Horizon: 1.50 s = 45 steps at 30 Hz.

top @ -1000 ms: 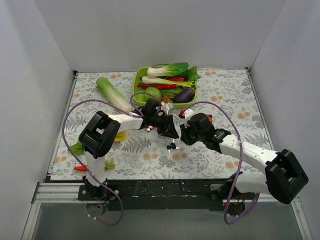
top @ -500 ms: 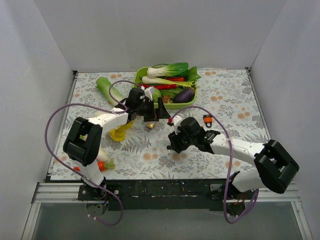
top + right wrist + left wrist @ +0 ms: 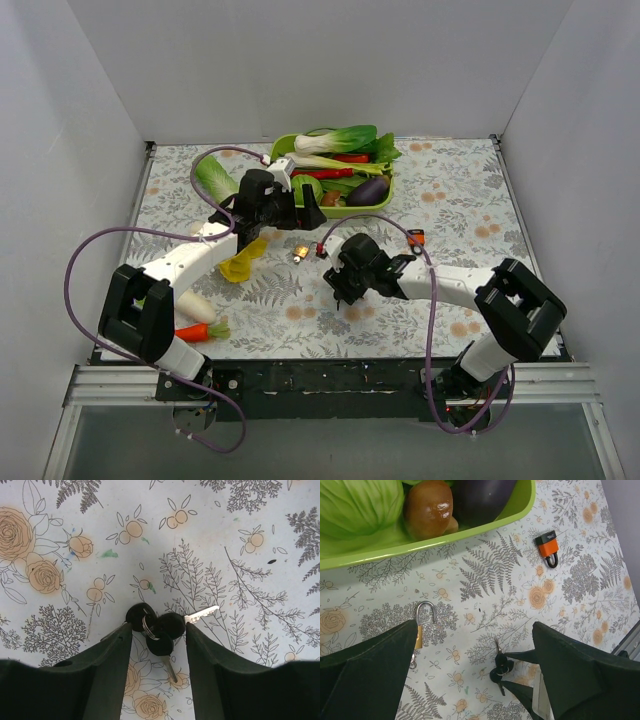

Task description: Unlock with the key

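A worktop point(image 3: 460, 190) covered in a pale cloth printed with grey ferns and peach roses sits inside a booth of plain white walls point(image 3: 300, 70). A metal rail point(image 3: 120, 378) runs along its near edge.

At the back, a lime-green plastic tray point(image 3: 470, 536) with rounded corners holds glossy toy vegetables. Among them are a dark eggplant point(image 3: 480, 495), a ribbed green cabbage point(image 3: 360, 502) and a shiny brown mushroom point(image 3: 427, 507). A small carrot point(image 3: 188, 333) lies on the cloth at the front left.

The keys point(image 3: 172, 625) lie flat on the cloth near the middle of the worktop, toward the front. They are three round black plastic heads crowded on a thin wire ring, with slim silver blades pointing outward. The right claw point(image 3: 158, 630) is lowered over them. Its two dark fingers are parted and stand one on each side of the bunch, tips just beside the outer heads. Whether they touch the heads cannot be told.

The left claw point(image 3: 475, 630) hovers in front of the tray, spread wide and holding nothing. Below it a small brass padlock point(image 3: 299, 252) with a curved silver shackle lies on the cloth, partly hidden by one finger in the wrist view. An orange-and-black padlock point(image 3: 415, 238) lies apart from it, to the right.
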Available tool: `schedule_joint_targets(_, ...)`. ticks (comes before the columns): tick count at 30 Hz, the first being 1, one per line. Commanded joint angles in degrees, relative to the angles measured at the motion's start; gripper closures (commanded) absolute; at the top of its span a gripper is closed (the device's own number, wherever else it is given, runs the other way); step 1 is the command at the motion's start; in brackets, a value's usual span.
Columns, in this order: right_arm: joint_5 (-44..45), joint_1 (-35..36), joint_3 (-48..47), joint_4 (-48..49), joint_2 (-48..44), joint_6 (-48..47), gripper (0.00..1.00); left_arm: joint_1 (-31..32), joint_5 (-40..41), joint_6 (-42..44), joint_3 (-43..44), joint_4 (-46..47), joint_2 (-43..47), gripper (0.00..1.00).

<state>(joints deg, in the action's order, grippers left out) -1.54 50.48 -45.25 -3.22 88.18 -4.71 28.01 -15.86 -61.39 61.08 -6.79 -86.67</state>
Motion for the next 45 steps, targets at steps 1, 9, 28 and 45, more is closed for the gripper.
schedule_joint_targets(1,0.5,1.2,-1.6,0.2,0.3,-2.1,0.47,0.0,0.1,1.8,-0.3,-1.0,0.9,0.02)
schedule_joint_targets(9,0.8,1.8,-1.9,0.7,2.3,-2.1,0.76,-0.1,-1.2,1.7,-0.1,-0.9,0.7,0.02)
schedule_joint_targets(28,2.2,-0.6,-3.3,-9.0,-27.3,7.3,0.99,-0.5,-31.6,1.8,-5.9,15.9,8.5,0.02)
schedule_joint_targets(45,-13.8,-7.5,-10.6,-7.2,-37.5,16.6,0.99,5.7,-51.7,-6.5,-9.7,32.3,5.7,0.02)
